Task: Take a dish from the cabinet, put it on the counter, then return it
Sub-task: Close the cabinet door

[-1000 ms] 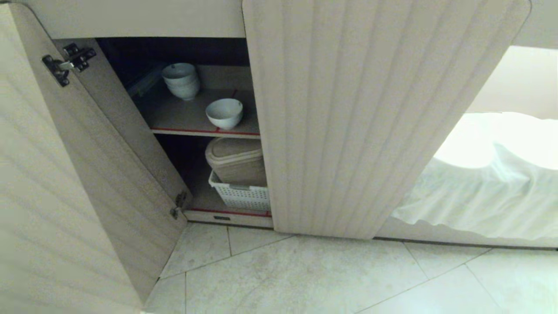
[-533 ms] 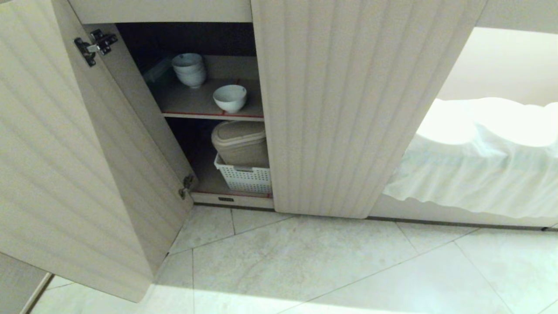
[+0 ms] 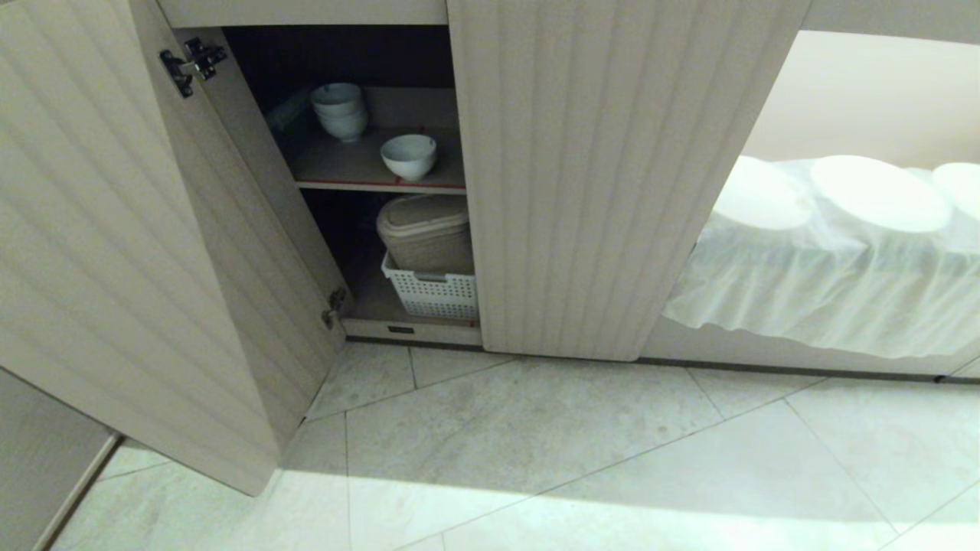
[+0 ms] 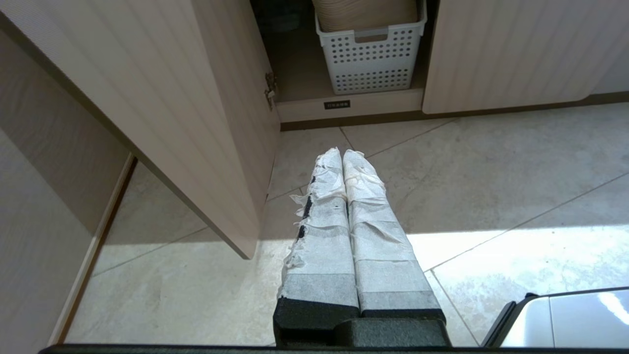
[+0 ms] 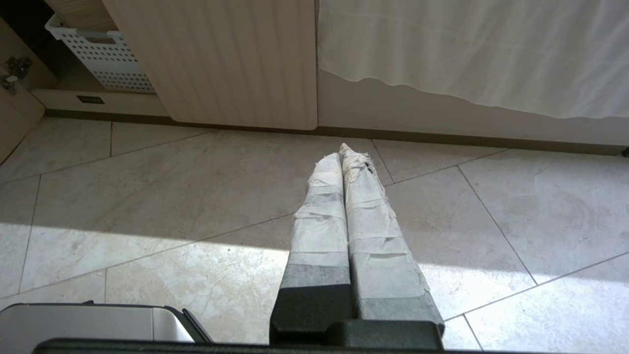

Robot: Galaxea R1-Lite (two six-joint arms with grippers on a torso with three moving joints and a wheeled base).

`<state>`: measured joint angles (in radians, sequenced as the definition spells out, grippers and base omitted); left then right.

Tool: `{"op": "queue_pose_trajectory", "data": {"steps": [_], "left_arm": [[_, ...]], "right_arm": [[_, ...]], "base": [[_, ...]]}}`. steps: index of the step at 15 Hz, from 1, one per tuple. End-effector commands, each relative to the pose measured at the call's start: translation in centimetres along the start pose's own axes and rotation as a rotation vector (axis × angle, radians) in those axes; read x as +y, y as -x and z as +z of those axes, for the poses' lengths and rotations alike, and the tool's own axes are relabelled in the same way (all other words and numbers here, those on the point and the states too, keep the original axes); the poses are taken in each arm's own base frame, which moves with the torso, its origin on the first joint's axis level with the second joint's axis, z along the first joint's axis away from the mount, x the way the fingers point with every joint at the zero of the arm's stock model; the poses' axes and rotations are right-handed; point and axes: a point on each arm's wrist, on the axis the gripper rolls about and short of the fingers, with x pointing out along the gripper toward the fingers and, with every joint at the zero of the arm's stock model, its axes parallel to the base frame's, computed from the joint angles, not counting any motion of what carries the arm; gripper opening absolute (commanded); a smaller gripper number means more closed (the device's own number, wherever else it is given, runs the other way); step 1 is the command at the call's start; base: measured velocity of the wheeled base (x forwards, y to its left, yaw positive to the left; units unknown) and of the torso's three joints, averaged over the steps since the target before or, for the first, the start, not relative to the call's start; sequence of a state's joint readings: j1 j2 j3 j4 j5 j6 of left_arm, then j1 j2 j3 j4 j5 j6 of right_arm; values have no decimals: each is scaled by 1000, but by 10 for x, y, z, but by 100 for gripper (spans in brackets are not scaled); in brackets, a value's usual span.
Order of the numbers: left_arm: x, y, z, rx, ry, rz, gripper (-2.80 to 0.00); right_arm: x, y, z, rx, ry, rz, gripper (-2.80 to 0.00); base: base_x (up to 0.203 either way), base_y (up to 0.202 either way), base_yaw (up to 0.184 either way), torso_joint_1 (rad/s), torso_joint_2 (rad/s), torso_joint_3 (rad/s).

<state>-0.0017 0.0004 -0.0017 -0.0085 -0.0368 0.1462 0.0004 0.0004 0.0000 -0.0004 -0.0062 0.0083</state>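
Observation:
The dish [image 3: 409, 156], a small white bowl, stands alone near the front of the upper shelf inside the cabinet [image 3: 612, 176], whose left door [image 3: 138, 252] hangs wide open. Neither arm shows in the head view. My left gripper [image 4: 342, 153] is shut and empty, hanging low over the floor tiles in front of the open compartment. Further right, over the tiles before the closed door [image 5: 221, 59], my right gripper [image 5: 340, 153] is also shut and empty. The counter is out of view.
A stack of white bowls [image 3: 341, 111] sits at the back of the same shelf. Below, a beige lidded container [image 3: 425, 229] rests in a white perforated basket [image 3: 432, 295] [image 4: 371, 61]. White cloth [image 3: 827, 268] drapes over round shapes to the right.
The whole head view has drawn back and shifted: the cabinet now looks smaller and higher in the picture, with more floor showing. The bowls and basket keep their places on the shelves.

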Motion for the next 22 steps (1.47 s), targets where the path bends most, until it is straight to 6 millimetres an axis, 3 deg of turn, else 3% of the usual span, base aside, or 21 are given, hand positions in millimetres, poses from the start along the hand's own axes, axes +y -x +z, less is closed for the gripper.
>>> {"op": "queue_pose_trajectory", "data": {"steps": [1,22], "left_arm": [[0,0,0,1,-1,0,-280],[0,0,0,-1,-5,-1,-280]], "right_arm": [[0,0,0,-1,1,1,-280],[0,0,0,0,0,1,-280]], "base": [[0,0,0,0,0,0],[0,0,0,0,0,0]]}}
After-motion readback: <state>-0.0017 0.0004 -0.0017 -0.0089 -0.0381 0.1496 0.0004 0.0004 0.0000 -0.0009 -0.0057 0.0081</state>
